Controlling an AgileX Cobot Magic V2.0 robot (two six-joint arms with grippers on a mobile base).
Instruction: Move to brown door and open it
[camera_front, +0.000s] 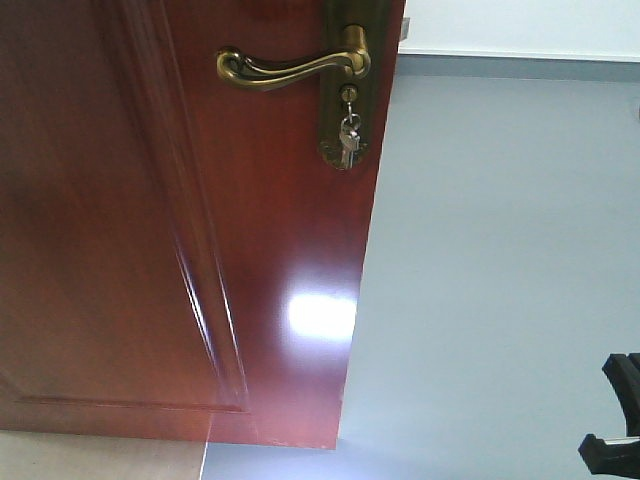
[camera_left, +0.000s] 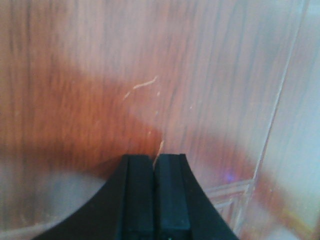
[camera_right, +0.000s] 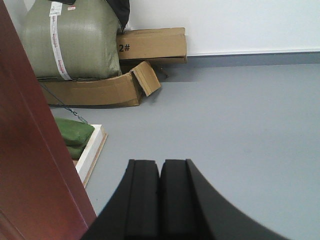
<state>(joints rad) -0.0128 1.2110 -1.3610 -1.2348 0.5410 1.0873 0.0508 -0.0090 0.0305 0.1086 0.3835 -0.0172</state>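
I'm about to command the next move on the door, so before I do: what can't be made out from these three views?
- Front view: the brown door is cut off at the top and left edges; hinges are unseen.
- Front view: only a dark fragment shows at the right edge; which arm is unclear.
- Left wrist view: the left claw faces blurred wood; contact is unclear.
- Right wrist view: the right claw sees no lever handle.

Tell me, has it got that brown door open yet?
Partly, it seems. The robot is already at the brown door, whose free edge stands clear, with grey floor beyond. In hand: the shut left gripper sits close against the wood. The right gripper is shut, holding nothing. The brass handle is untouched. Left: swinging it wider.
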